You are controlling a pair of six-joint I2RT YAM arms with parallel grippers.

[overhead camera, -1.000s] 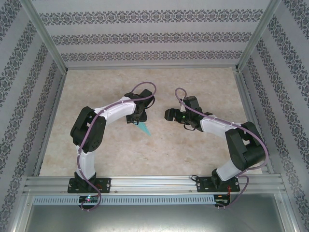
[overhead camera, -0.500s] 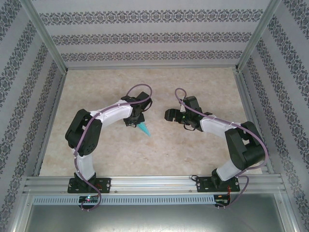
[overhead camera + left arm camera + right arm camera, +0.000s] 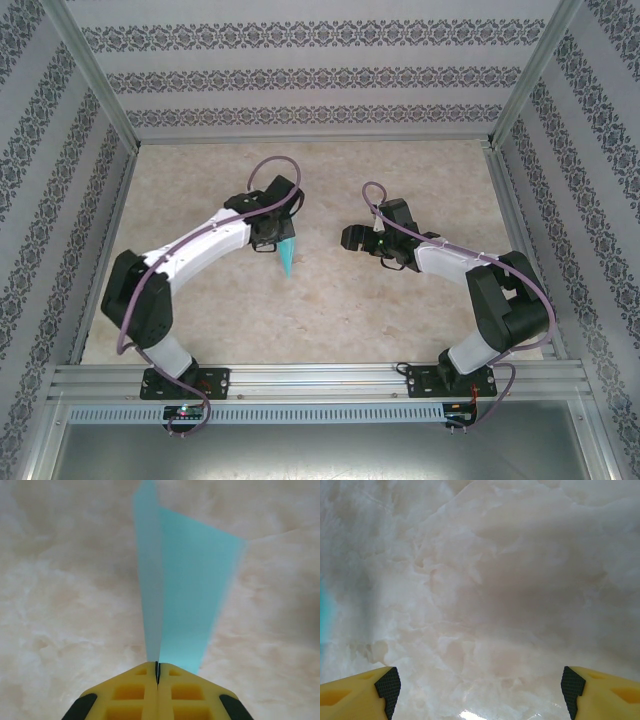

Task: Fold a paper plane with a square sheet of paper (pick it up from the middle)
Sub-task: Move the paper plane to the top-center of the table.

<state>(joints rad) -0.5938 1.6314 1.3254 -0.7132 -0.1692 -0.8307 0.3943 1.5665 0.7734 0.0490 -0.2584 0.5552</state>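
Observation:
The square sheet of paper shows as a narrow, pointed turquoise paper plane [image 3: 288, 257], with its tip toward the near edge. In the left wrist view the paper plane [image 3: 186, 595] stands out ahead of the yellow fingers with a centre crease and one wing spread to the right. My left gripper [image 3: 157, 669] is shut on the middle of its centre crease, at the table's middle left [image 3: 276, 243]. My right gripper [image 3: 350, 238] hovers a short way to the right of the plane. It is open [image 3: 480, 692] with nothing between its pads [image 3: 387, 685], and a turquoise blur [image 3: 324, 612] sits at that view's left edge.
The marbled beige table [image 3: 330, 310] is bounded by patterned walls at the back and sides. An aluminium rail [image 3: 320, 380] with both arm bases runs along the near edge. Bare tabletop lies under the open right gripper [image 3: 485, 590].
The left jaws have closed on the paper plane. The left arm's elbow has swung out to the left, and the plane's tip has turned from pointing right to pointing toward the near edge. The right arm has not moved.

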